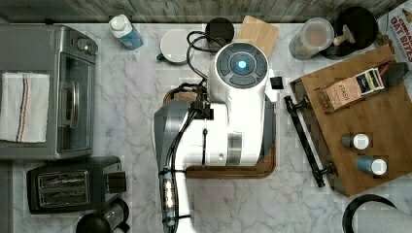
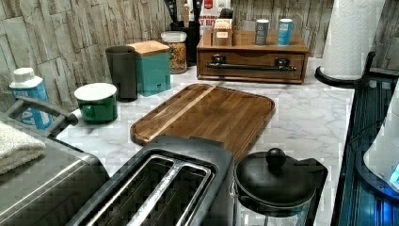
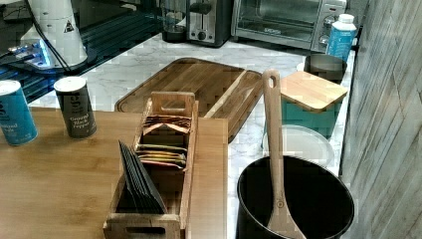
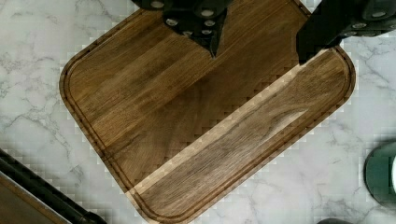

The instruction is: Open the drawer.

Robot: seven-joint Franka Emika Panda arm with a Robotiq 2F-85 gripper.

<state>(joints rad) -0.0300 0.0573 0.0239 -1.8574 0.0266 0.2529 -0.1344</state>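
Note:
The light-brown bamboo drawer (image 2: 251, 59) sits shut in its low box at the far end of the counter in the left view. Its long black bar handle (image 2: 251, 67) runs across the front on two brackets. In the top view the handle (image 1: 303, 141) lies at the right, beside the arm's white body (image 1: 238, 107). My gripper (image 4: 259, 51) is open with nothing between its dark fingers (image 4: 212, 44). It hangs over the darker rounded wooden tray (image 4: 187, 116). The handle (image 4: 42, 191) crosses a corner of the wrist view, well apart from the fingers.
A tea box (image 1: 342, 94) and two spice jars (image 1: 354, 141) stand on the drawer box. A toaster oven (image 1: 58, 107) and toaster (image 1: 68, 184) line the top view's left. A green mug (image 2: 96, 101), teal canister (image 2: 153, 66), paper towel roll (image 2: 350, 37) and black pot (image 3: 298, 199) stand around.

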